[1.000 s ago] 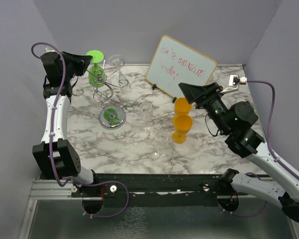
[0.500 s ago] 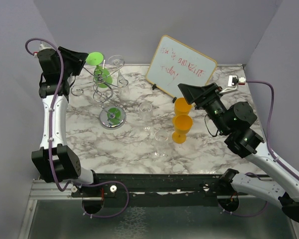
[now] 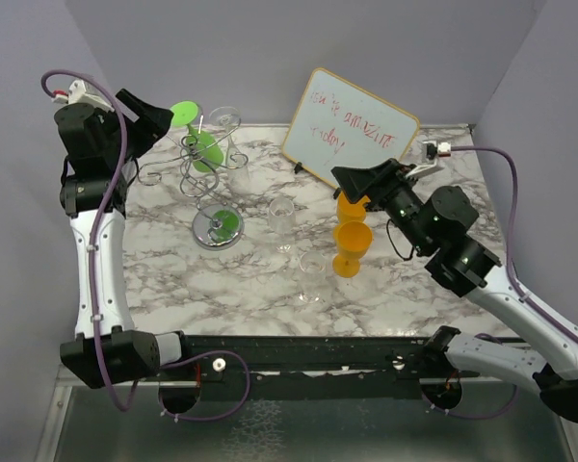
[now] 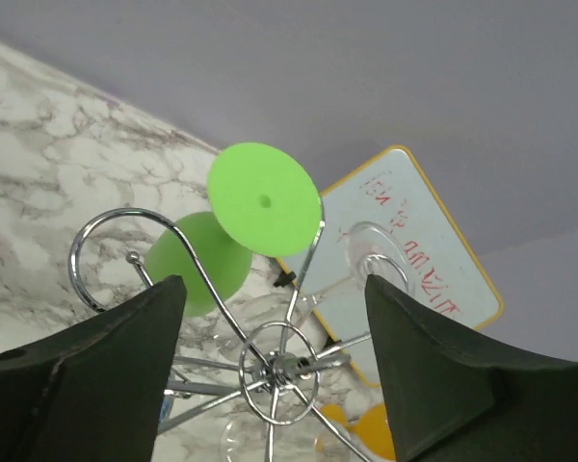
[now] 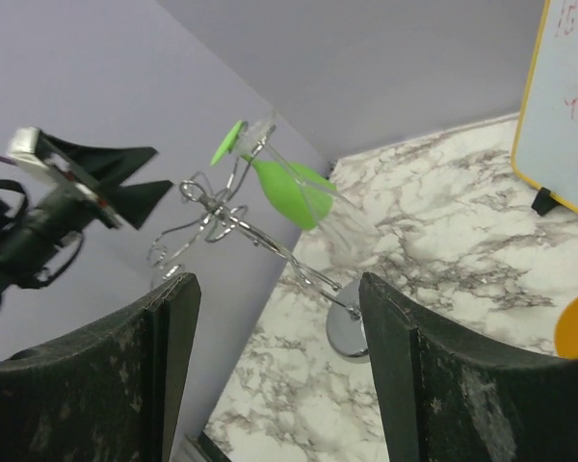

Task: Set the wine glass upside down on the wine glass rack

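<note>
The top view shows the green wine glass's foot and bowl among the wires of the wine glass rack (image 3: 208,173), and we get its round foot facing up in the left wrist view. It is framed there by the left gripper (image 4: 275,289), fingers spread and holding nothing. The right wrist view also gives us the side: the glass hangs foot-up and tilted on a wire arm, with the left gripper apart from it. Right gripper (image 3: 339,179) also spread and empty, above the orange glasses (image 3: 351,241) by the whiteboard (image 3: 352,130). Rack stands near the table's (image 3: 173,289) far-left corner; open marble runs along the near-left edge.
</note>
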Tool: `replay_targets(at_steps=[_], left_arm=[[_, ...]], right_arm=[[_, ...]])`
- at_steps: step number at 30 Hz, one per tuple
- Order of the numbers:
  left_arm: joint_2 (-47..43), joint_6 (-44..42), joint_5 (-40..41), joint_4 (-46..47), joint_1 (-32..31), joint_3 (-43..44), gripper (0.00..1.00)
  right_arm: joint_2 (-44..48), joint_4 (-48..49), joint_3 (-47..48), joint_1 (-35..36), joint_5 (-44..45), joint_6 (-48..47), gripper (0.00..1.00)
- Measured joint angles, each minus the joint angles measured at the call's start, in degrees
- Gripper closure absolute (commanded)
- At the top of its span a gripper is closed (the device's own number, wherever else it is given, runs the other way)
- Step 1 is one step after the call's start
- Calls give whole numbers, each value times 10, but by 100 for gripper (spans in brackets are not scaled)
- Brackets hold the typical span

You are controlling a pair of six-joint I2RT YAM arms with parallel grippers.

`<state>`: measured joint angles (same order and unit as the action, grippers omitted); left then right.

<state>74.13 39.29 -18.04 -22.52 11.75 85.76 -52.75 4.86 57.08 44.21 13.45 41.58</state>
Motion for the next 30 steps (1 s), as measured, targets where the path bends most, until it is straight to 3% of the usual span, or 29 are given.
replay_targets(at_steps=[6,12,16,23,30], left_arm=[[-113,-83,-78,-4,0,-17,1],[-221,-159,-214,0,-14,-68,1],[-260,-197,-279,0,-54,-130,1],[-347,-259,-324,-16,-147,-265,1],[-418,-244,-331,19,-156,-333,1]], right_arm=[[-91,-83,72,0,-40,-77,27],[-167,-146,114,0,-89,-128,28],[-226,-182,152,0,-118,-151,37],[-339,-236,224,0,-158,-188,47],[-403,-271,246,7,-195,-211,49]])
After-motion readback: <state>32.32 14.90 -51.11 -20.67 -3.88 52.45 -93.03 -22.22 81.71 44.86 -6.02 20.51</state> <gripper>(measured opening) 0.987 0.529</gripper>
